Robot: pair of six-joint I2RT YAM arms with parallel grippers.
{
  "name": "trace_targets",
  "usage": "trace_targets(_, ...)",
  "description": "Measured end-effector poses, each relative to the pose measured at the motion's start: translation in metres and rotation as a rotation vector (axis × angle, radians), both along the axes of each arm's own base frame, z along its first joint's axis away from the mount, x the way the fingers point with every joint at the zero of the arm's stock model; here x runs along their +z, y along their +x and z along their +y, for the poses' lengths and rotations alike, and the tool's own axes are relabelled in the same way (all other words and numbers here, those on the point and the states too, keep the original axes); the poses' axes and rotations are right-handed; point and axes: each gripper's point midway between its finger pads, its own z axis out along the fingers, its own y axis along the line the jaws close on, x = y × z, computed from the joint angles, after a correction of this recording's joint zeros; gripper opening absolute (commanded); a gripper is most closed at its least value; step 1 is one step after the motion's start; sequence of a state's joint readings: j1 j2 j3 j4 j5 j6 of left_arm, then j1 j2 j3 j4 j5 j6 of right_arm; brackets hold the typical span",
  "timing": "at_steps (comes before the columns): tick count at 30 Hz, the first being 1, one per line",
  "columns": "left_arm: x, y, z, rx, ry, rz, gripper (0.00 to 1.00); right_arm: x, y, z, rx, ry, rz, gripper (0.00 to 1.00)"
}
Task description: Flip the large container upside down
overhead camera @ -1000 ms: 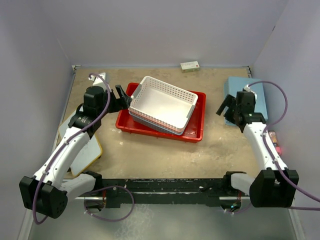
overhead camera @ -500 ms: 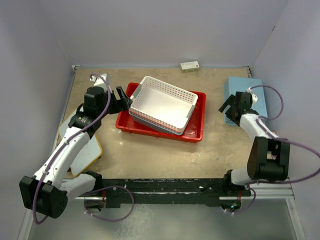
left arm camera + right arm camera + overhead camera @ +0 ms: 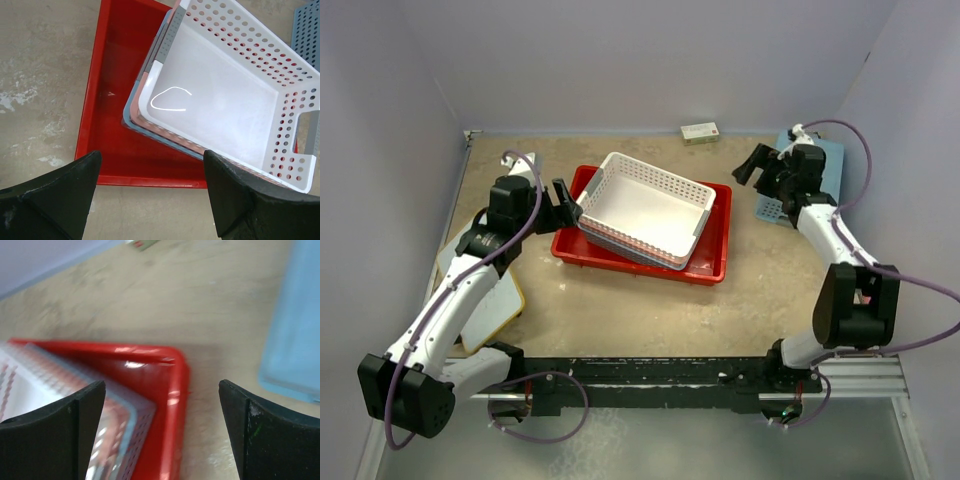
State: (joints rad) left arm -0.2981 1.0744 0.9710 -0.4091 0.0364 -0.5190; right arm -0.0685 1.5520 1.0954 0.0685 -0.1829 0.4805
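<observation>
Left hand [image 3: 567,199], fingers spread and empty, faces the large container [image 3: 711,262], just ahead on the counter [image 3: 620,305], with stacked baskets [image 3: 645,207] inside. Right hand [image 3: 752,163], likewise released, has the container's corner ahead. The small box [image 3: 700,131] bears print too small to read.

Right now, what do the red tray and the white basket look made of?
Red tray: probably moulded plastic, smooth and slightly glossy, with solid one-piece walls and rounded corners. White basket: probably plastic too, with a soft sheen on its floor and regular round holes in its walls.

Top camera looks down from behind me over the whole counter [image 3: 620,300]; both wrist cameras closely share the red tray [image 3: 105,100].
</observation>
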Motion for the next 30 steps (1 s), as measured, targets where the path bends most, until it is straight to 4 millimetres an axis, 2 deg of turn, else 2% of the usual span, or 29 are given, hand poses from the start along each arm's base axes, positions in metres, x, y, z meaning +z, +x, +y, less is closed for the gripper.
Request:
trace_targets(3,0.0,-0.001,0.007,0.021,0.03,0.003,0.8,0.027,-0.015,0.043,0.16,-0.008,-0.045,0.96)
trace_targets(5,0.005,0.0,0.012,0.045,0.044,-0.014,0.8,0.049,-0.028,0.081,0.289,-0.03,-0.087,0.96)
trace_targets(6,0.009,0.0,0.014,0.058,0.048,-0.025,0.8,0.068,-0.037,0.104,0.372,-0.053,-0.133,0.97)
trace_targets(8,0.015,0.001,0.018,0.08,0.051,-0.047,0.8,0.08,-0.054,0.146,0.498,-0.067,-0.167,0.96)
trace_targets(9,0.018,0.002,0.02,0.089,0.053,-0.055,0.8,0.089,-0.068,0.174,0.588,-0.088,-0.194,0.97)
trace_targets(12,0.022,0.004,0.023,0.112,0.06,-0.066,0.8,0.102,-0.102,0.233,0.785,-0.133,-0.249,0.96)
trace_targets(15,0.021,0.005,0.026,0.127,0.066,-0.065,0.8,0.093,-0.13,0.27,0.932,-0.193,-0.244,0.91)
trace_targets(20,0.02,0.006,0.031,0.165,0.065,-0.056,0.8,0.051,-0.145,0.303,1.046,-0.307,-0.134,0.84)
trace_targets(23,0.018,0.005,0.032,0.174,0.067,-0.052,0.8,0.02,-0.152,0.308,1.077,-0.377,-0.052,0.75)
trace_targets(26,0.017,0.004,0.035,0.184,0.072,-0.051,0.8,-0.004,-0.16,0.307,1.098,-0.436,0.016,0.57)
trace_targets(29,0.018,0.001,0.037,0.188,0.078,-0.057,0.8,-0.011,-0.158,0.303,1.09,-0.47,0.035,0.38)
trace_targets(30,0.02,0.0,0.038,0.19,0.077,-0.062,0.8,-0.011,-0.157,0.302,1.086,-0.475,0.034,0.26)
